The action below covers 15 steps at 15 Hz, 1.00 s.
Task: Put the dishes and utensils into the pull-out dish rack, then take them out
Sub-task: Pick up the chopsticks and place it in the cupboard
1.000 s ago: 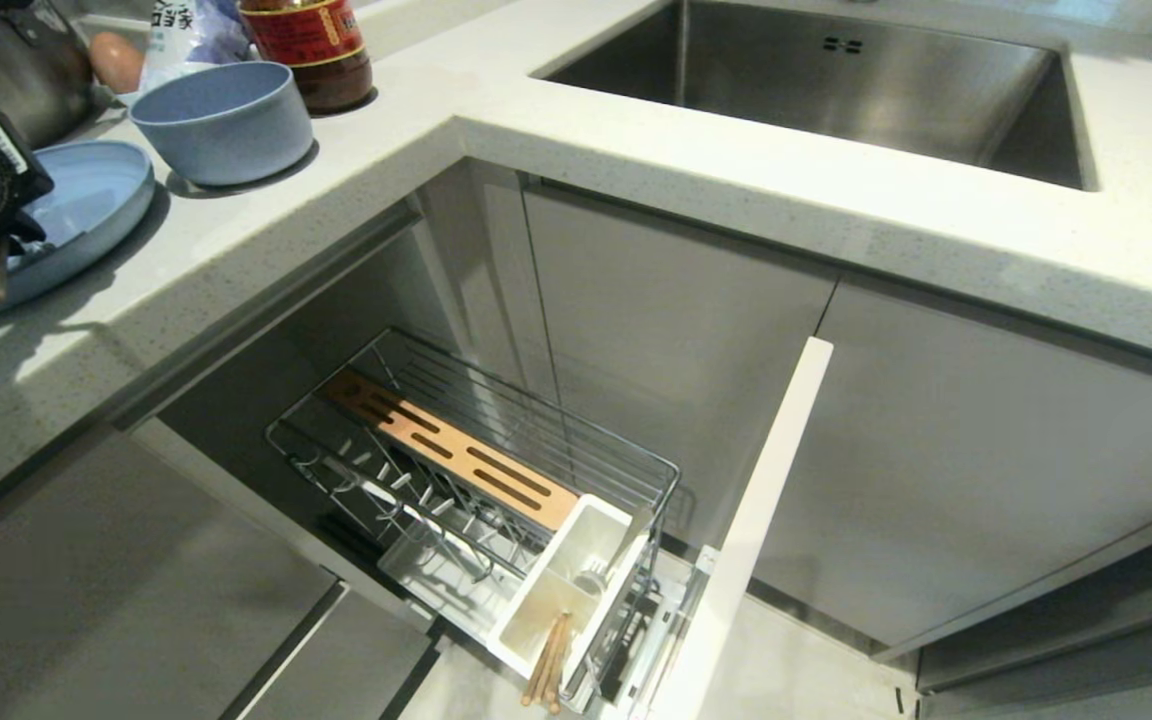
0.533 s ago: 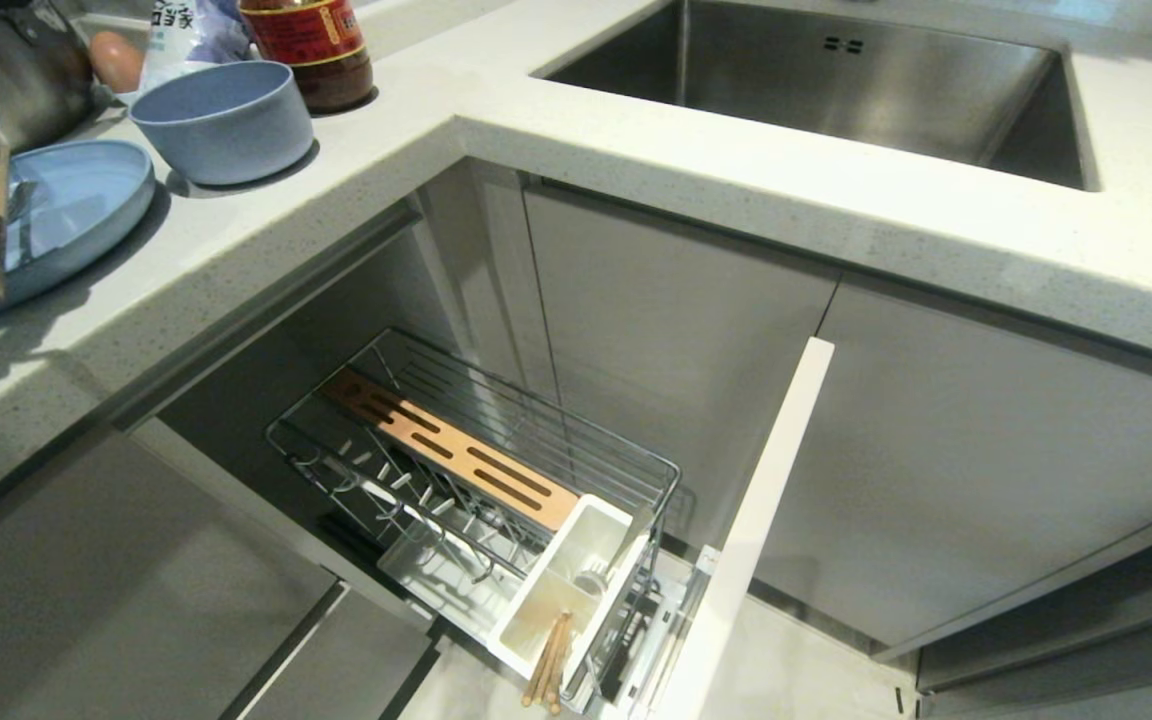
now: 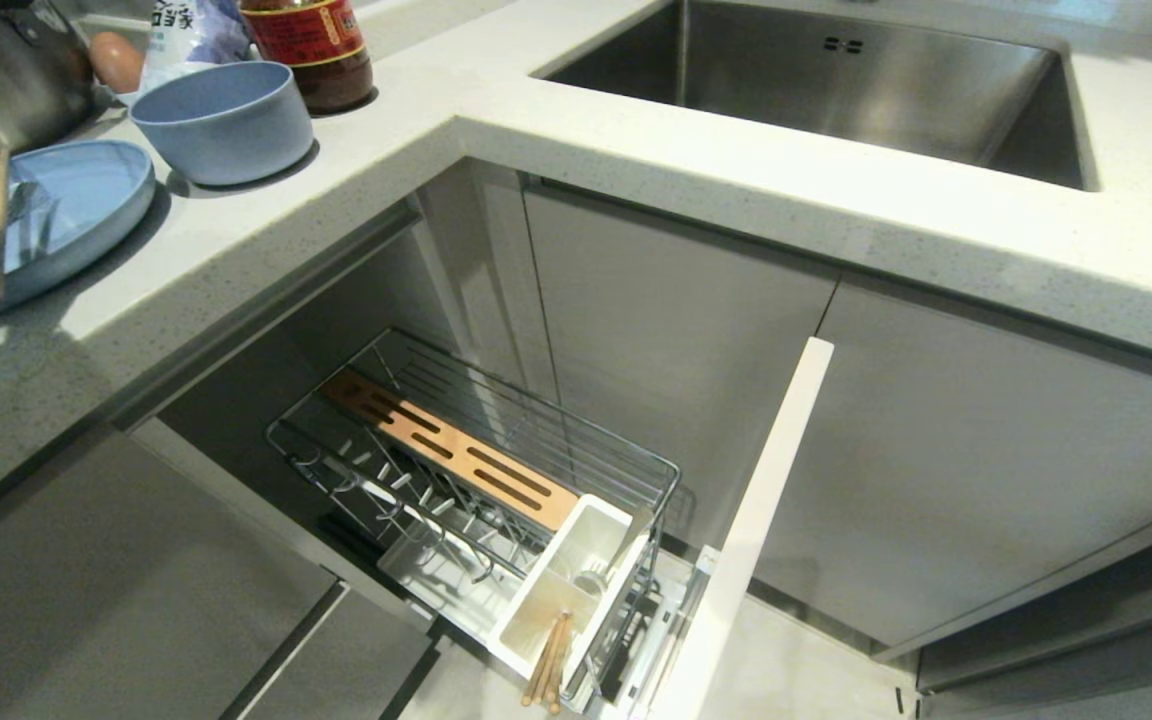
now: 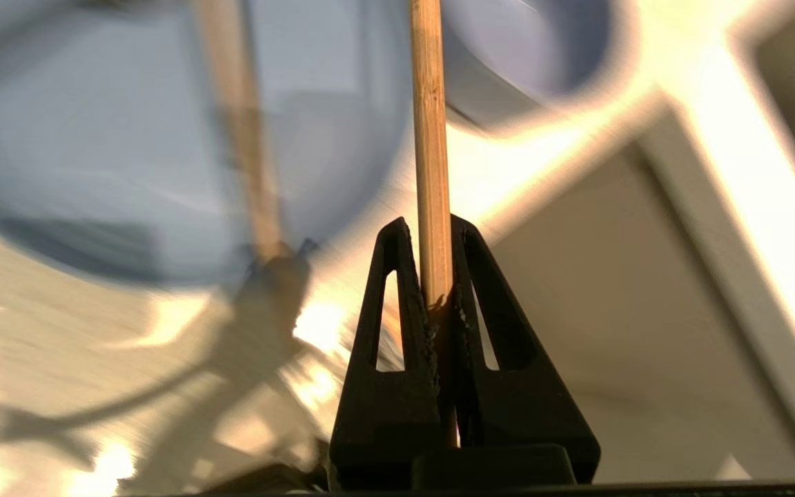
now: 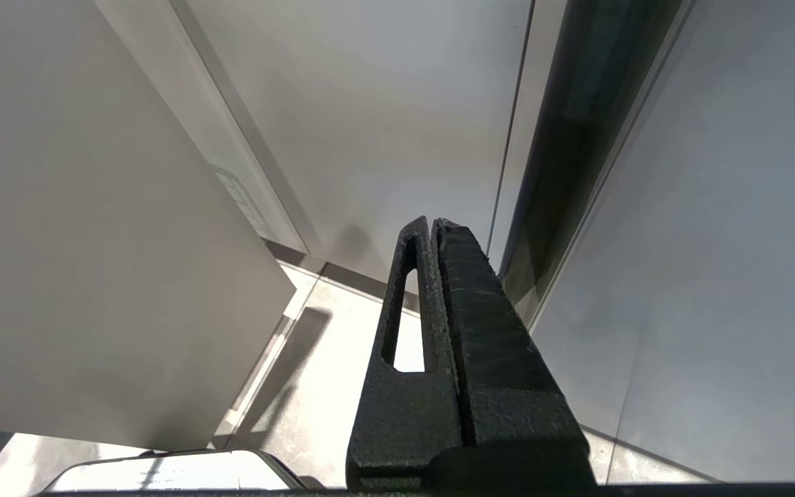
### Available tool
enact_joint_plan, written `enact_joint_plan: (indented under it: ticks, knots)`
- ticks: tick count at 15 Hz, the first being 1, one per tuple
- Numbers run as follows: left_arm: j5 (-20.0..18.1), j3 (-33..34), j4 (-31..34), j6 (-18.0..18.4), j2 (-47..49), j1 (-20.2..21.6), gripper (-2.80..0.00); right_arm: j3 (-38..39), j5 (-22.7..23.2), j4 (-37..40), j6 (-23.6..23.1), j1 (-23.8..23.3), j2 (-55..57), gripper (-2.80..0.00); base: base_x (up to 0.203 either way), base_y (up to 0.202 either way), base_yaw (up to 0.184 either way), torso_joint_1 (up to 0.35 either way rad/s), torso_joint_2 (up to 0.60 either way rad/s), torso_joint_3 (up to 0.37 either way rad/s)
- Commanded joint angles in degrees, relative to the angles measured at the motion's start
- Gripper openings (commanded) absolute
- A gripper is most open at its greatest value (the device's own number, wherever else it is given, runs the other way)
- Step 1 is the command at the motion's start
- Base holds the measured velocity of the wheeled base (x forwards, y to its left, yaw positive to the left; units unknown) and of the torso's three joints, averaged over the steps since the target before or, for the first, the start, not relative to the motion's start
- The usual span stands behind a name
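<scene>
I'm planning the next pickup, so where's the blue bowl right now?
In the head view the blue bowl stands on the countertop at the robot's left, between the blue plate and the dark sauce bottle.

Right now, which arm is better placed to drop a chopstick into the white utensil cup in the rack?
Left. The left gripper is shut on a light wooden chopstick. The right gripper is shut, empty, parked by cabinet fronts. The white plastic utensil cup already holds chopsticks.

Speckled countertop (image 3: 556,130) under plate (image 3: 86,215), bowl (image 3: 224,120).
</scene>
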Motion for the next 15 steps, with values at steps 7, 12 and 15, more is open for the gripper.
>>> enact_joint_plan:
  ticks: [7,12,15]
  knots:
    - [-12.29,1.55,12.34,-4.56,-1.43,-29.51,-2.80,0.00,-0.01,-0.02,0.04,0.01,-0.24,-2.80,0.000,0.000,0.000,0.000,0.00,0.000]
    - [-20.71,0.23,23.79,-3.70,6.72,-30.73,-2.80,0.00,-0.01,-0.02,0.04,0.01,-0.24,-2.80,0.000,0.000,0.000,0.000,0.00,0.000]
    - [-20.94,0.20,33.21,-0.81,12.56,-32.16,-2.80,0.00,-0.01,-0.02,0.04,0.01,-0.18,-2.80,0.000,0.000,0.000,0.000,0.00,0.000]
